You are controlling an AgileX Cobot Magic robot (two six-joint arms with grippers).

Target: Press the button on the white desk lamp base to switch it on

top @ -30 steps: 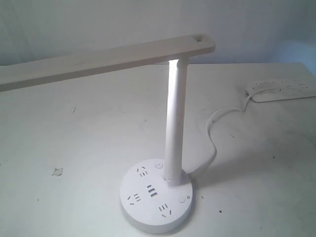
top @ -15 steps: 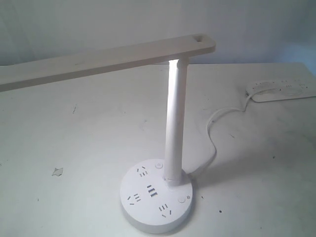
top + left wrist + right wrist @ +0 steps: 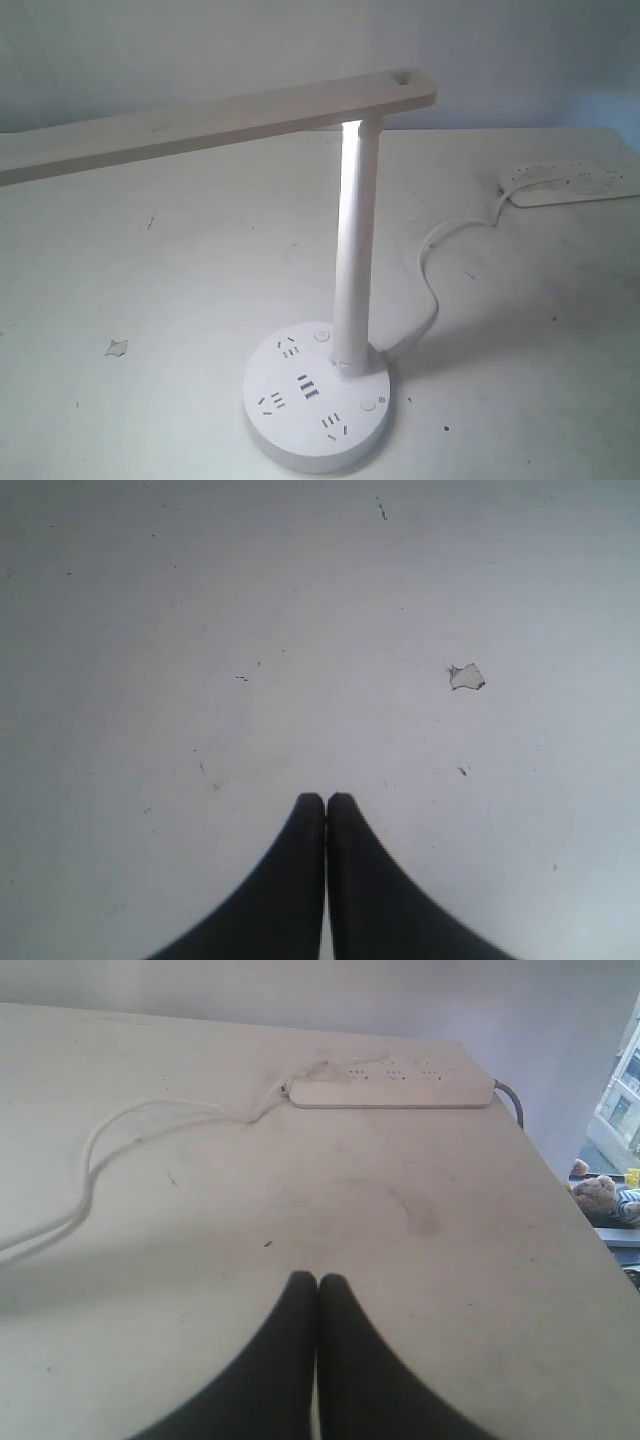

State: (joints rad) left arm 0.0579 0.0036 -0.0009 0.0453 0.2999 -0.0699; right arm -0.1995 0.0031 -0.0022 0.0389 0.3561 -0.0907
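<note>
Bench [image 3: 170, 260] of matte white, scuffed and speckled with small dark marks, fills most of every view. On it stands the white desk lamp [image 3: 355, 240], smooth plastic. Its flat bar head [image 3: 200, 125] has its long axis running from the pole top out past the left edge of the exterior view. The slim round pole [image 3: 352, 290] stands almost upright and is brightly lit just under the head.

The white desk lamp base [image 3: 290, 425] is a flat round disc at the near edge of the exterior view, with dark socket slots and a cluster of ports on its top face. An oblong white power strip [image 3: 570, 182] lies flat at the far right of the bench. A thin white cord [image 3: 430, 265] curls from it towards the base.

The left hand [image 3: 326, 802] is closed, its dark tapered fingertips pressed together above bare bench. The right hand [image 3: 317, 1280] is likewise closed, pointing towards the power strip.

The button [image 3: 366, 405], tiny and round, sits on the disc's right side, in front of the pole foot. A faint mark beside it is too small to read. A second round button [image 3: 321, 336] sits at the disc's far rim. A small pale scrap [image 3: 117, 347] lies well left of the base.
</note>
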